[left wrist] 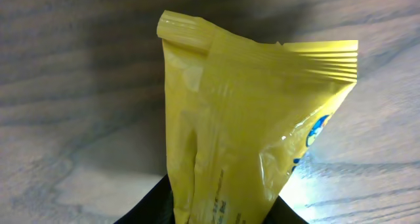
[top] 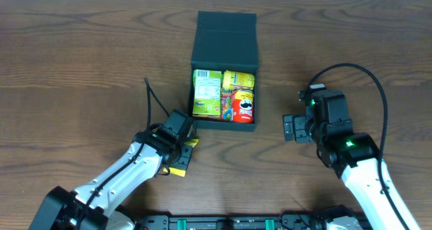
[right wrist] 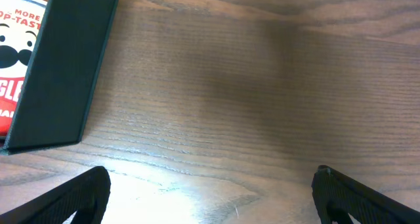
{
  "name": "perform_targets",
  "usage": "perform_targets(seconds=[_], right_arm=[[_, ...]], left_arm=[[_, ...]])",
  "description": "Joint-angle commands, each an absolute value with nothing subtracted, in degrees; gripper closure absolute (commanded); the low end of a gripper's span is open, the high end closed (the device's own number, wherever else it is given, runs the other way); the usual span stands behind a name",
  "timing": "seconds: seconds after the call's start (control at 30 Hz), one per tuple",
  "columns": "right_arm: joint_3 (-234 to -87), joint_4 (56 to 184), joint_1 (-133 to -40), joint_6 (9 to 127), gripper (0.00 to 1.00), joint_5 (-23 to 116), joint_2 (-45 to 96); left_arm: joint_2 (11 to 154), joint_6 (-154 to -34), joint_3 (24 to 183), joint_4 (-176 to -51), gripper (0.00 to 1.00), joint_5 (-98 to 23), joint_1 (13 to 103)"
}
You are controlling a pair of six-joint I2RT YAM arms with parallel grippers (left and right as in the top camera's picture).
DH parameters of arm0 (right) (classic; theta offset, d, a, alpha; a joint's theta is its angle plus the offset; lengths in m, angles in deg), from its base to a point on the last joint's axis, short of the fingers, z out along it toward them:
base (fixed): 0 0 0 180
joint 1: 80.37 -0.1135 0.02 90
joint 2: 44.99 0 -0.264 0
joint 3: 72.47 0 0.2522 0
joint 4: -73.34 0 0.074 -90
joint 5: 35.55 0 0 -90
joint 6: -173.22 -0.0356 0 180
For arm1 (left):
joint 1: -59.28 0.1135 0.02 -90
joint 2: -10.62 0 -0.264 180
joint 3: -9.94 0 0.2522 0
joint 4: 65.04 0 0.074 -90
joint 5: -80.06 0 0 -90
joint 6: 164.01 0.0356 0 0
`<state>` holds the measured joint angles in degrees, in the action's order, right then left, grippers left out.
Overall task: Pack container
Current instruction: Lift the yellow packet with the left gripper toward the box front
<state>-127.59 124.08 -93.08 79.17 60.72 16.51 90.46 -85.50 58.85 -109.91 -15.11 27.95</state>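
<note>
Overhead, the dark green matte container (top: 225,38) stands open, snacks (top: 223,95) packed inside; left fingers (left wrist: 152,207) grasp a yellow packet (left wrist: 243,132), right fingers (right wrist: 72,198) released.

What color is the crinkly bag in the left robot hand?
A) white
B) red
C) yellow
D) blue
C: the bag pinched in the left gripper is yellow, with only a little blue print on one side.

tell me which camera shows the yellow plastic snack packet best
Left wrist: the crinkled yellow plastic snack packet fills the frame, seal ridges and print visible. Overhead shows only small yellow slivers beside the left arm. Right wrist misses it entirely.
</note>
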Motion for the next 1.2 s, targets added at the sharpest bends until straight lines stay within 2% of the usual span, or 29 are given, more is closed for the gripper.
perform_targets(seconds=[0.0, 0.77, 0.97, 1.17], right_arm=[[-127.38, 124.01, -92.77, 79.65, 0.01, 61.28, 16.53], [-127.38, 124.03, -92.77, 79.65, 0.01, 61.28, 16.53], [-127.38, 124.01, -92.77, 79.65, 0.01, 61.31, 16.53], [-127.38, 124.01, -92.77, 79.65, 0.01, 61.31, 16.53]], left_arm=[[90.72, -84.73, 59.66, -110.31, 0.69, -13.82, 28.17], [88.49, -84.69, 74.74, -127.86, 0.69, -15.09, 28.14], [87.42, -84.73, 79.07, -126.83, 0.69, -21.56, 28.14], [87.24, -86.96, 80.49, -119.05, 0.68, -26.34, 28.14]])
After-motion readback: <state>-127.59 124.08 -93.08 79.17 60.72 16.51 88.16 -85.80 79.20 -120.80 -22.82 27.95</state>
